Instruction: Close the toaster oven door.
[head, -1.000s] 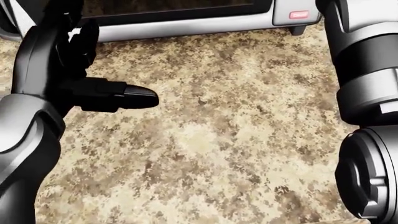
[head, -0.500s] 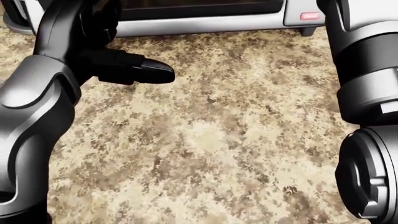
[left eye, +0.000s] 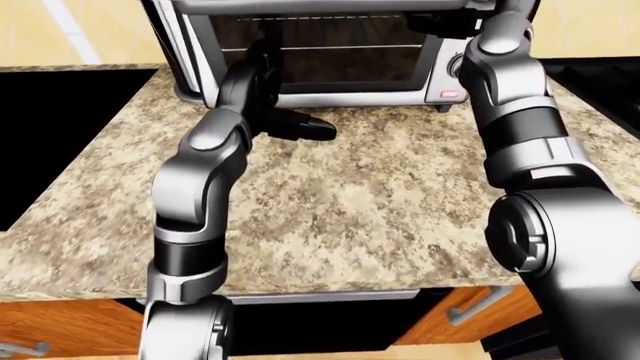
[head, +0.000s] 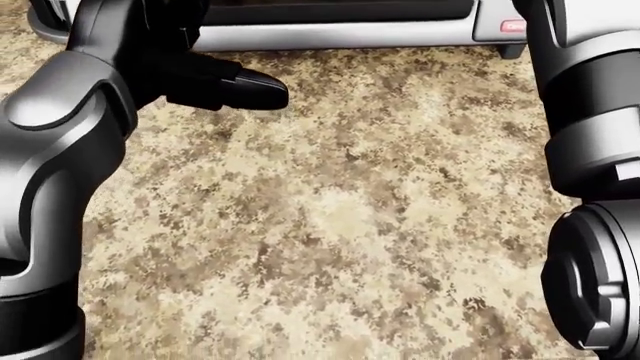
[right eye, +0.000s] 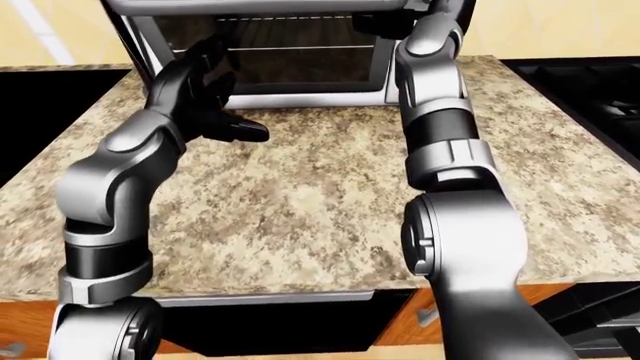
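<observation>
The silver toaster oven (left eye: 330, 82) stands at the top of the left-eye view, its wire rack showing behind the dark front and a red button (left eye: 447, 95) at its lower right. A silver bar (left eye: 320, 6) runs along its top, and whether that is the door's edge cannot be told. My left hand (left eye: 285, 94) is raised before the oven's left part, open, with one black finger (head: 250, 90) pointing right over the counter. My right hand (left eye: 445, 22) reaches the oven's upper right corner at the bar, and the picture's edge cuts off its fingers.
The speckled granite counter (left eye: 380, 195) spreads below the oven. A black sink (left eye: 60, 127) lies at the left and a dark stove (left eye: 600, 82) at the right. Orange cabinet fronts with a metal handle (left eye: 480, 304) sit under the counter's edge.
My left hand has risen and moved right, closer to the oven's front. The head view has shifted slightly, so the oven sits higher and further right. The right arm stays put.
</observation>
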